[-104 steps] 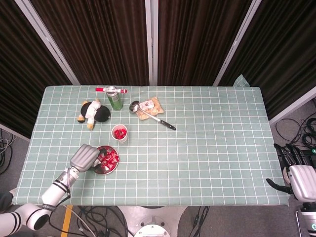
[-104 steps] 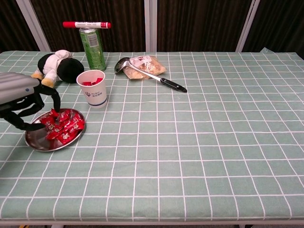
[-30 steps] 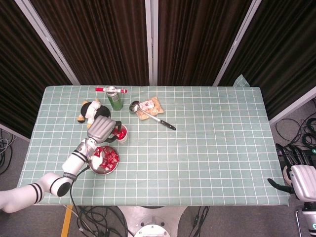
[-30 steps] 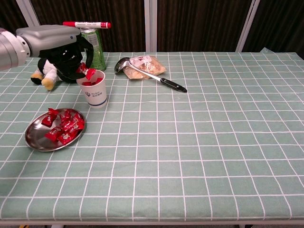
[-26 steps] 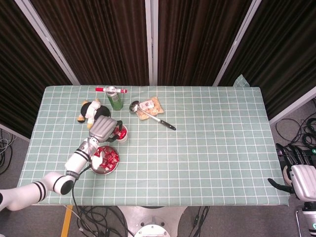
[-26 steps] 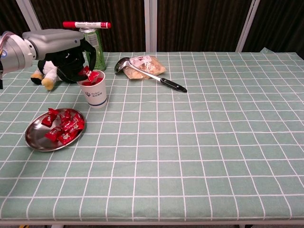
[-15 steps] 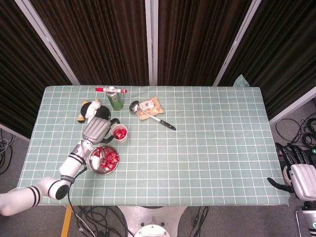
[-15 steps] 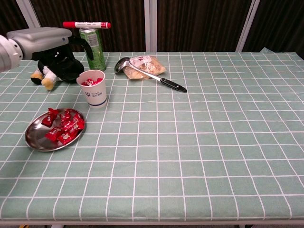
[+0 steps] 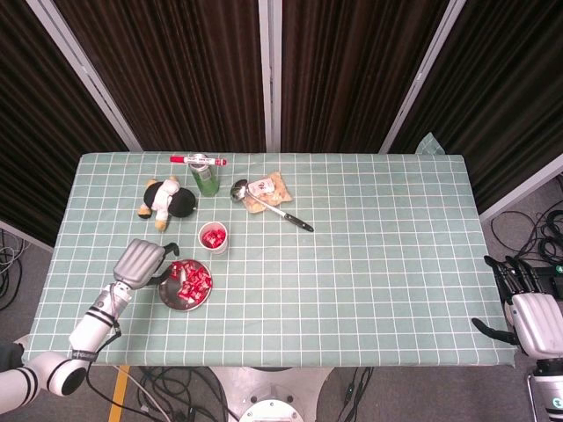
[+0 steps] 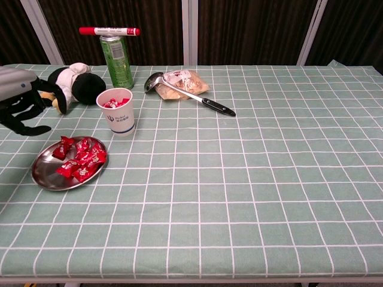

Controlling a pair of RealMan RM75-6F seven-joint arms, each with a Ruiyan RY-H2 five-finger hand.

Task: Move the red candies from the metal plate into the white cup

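Red candies [image 10: 79, 158]: plate [image 10: 45, 179] several, cup [image 10: 118, 119] few.

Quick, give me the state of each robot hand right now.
Left robot hand: open, fingers apart, holding nothing, beside the metal plate.
Right robot hand: off the table edge; open, holding nothing.

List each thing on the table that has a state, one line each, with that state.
white cup: upright, red candies inside
metal plate: flat on the table, holding red candies
green can: upright, red marker lying across its top
ladle: lying across the snack packet
plush toy: lying down
left robot hand: empty, fingers apart
right robot hand: off the table
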